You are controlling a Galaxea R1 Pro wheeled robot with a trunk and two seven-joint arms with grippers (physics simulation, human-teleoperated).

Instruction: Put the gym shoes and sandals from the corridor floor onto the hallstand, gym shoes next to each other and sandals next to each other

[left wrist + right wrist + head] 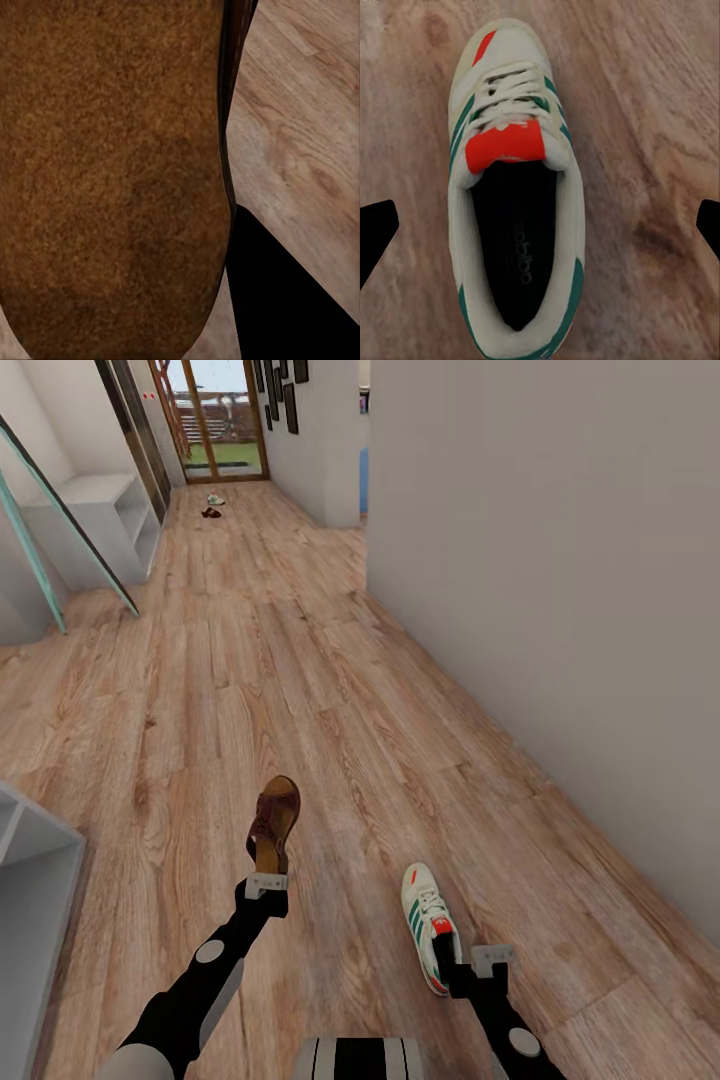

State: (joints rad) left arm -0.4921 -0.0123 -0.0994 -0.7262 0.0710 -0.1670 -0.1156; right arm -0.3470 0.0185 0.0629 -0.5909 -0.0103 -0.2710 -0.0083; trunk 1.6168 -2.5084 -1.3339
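My left gripper [268, 872] is shut on one brown sandal [274, 822], held off the corridor floor [330, 690] with its toe pointing away. The sandal's tan sole [112, 180] is close up in the left wrist view, beside one dark finger [292, 307]. A white gym shoe [426, 922] with green stripes lies on the floor. My right gripper [452, 960] is at its heel, open. The shoe [514, 195] lies between the wide-apart fingertips [375, 232], untouched. Far down the corridor lie the other gym shoe [215, 499] and the other sandal [211, 513].
A light grey shelved unit [105, 510], apparently the hallstand, stands at the far left behind a slanted glass railing [60, 510]. The corner of another grey shelf unit [35, 900] is at the near left. A plain wall [560, 610] runs along the right, and a glass door [215, 420] closes the corridor's end.
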